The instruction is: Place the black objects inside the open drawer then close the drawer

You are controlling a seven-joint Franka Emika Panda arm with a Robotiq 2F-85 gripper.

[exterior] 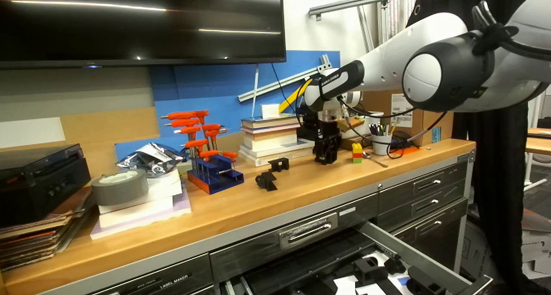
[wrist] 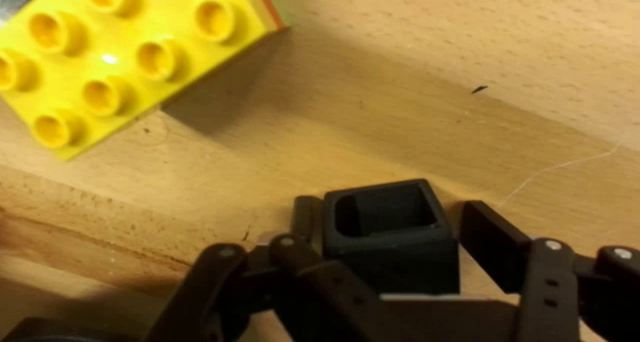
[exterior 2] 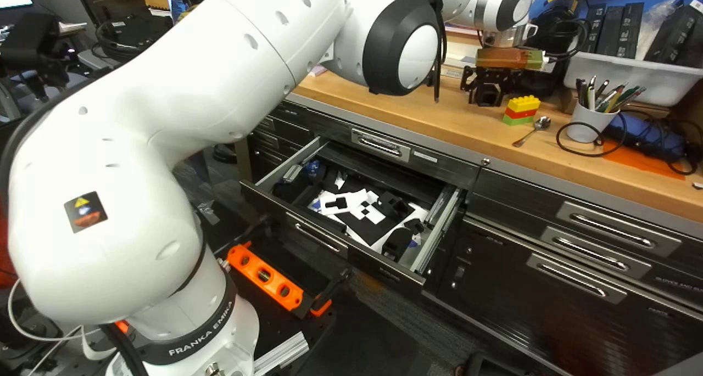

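Observation:
My gripper (wrist: 390, 209) straddles a hollow, square-mouthed black block (wrist: 395, 267) on the wooden bench. Its left pad (wrist: 304, 217) stands close against the block, though contact is unclear; a gap separates the right pad (wrist: 492, 247) from it, so the jaws are open. In an exterior view the gripper (exterior: 326, 160) reaches down to the bench top. Two more black objects, an angular piece (exterior: 267, 181) and a bracket-like piece (exterior: 279, 164), lie apart from it on the bench. Below, the drawer (exterior 2: 379, 266) is pulled out, with several black pieces (exterior: 368, 271) and white papers inside.
A yellow, red and green toy brick (wrist: 135, 62) stands near the gripper, beside a spoon (exterior 2: 533, 132) and a pen cup (exterior 2: 590, 123). Stacked books (exterior: 271, 146), a blue tool stand with red-handled keys (exterior: 215, 174) and a tape roll (exterior: 120, 187) occupy the bench too.

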